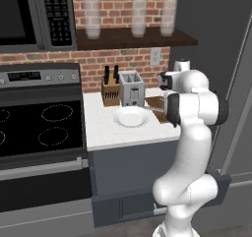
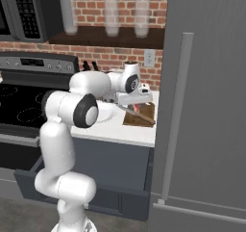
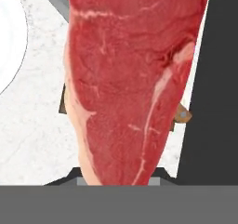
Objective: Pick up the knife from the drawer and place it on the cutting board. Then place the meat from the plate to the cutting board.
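Nearest the hand camera, the meat (image 3: pixel 130 79) hangs from the gripper (image 3: pixel 122 179) — a long red slab tapering toward the fingers, marbled with thin white lines, a pale fatty edge down one side and a pink streak of fat down the other. The jaws are closed on the narrow end of the meat. Behind it lie the white speckled counter (image 3: pixel 32 125), the curved rim of the plate (image 3: pixel 9 46) at one side, and a small corner of brown wood (image 3: pixel 182 115).

From the right base view, the drawer (image 2: pixel 81 190) stands pulled out below the counter. Beyond, the knife (image 2: pixel 137 115) lies slanted on the board (image 2: pixel 143 115) — silver blade, light wooden handle. The bare white plate (image 1: pixel 131 117) sits just beside the board (image 1: pixel 156 103), before the toaster (image 1: pixel 132 88) and knife block (image 1: pixel 110 89).
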Motion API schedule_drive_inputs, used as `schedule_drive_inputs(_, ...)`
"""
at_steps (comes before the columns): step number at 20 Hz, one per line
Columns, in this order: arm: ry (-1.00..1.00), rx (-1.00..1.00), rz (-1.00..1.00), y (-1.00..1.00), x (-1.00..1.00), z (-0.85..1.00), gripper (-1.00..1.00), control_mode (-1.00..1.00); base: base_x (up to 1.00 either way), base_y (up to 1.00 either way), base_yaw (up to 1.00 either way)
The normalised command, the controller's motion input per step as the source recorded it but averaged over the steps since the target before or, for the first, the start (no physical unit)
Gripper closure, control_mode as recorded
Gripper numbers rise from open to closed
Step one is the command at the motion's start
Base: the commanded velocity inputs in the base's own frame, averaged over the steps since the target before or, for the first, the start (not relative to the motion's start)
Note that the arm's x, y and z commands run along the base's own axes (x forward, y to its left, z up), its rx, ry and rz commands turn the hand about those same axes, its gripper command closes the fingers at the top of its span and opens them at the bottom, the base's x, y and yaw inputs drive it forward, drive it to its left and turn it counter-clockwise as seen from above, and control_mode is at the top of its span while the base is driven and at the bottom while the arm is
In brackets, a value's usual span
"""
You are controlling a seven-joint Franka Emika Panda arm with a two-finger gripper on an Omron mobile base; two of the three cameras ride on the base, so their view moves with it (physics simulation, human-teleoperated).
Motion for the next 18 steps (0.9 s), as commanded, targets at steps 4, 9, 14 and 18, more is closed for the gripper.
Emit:
schedule_drive_inputs(4,0.00,0.01,0.37,-0.54,0.06,0.09,1.00,-1.00,0.00,0.00,0.00)
schedule_drive_inputs(9,0.00,0.00,0.46,-0.28,0.00,0.00,1.00,-1.00,0.00,0.00,0.00)
schedule_drive_inputs(14,0.00,-0.07,0.23,0.01,0.00,-0.26,1.00,-1.00,0.00,0.00,0.00)
schedule_drive_inputs(18,-0.01,-0.06,0.03,0.06,0.08,-0.13,1.00,-1.00,0.00,0.00,0.00)
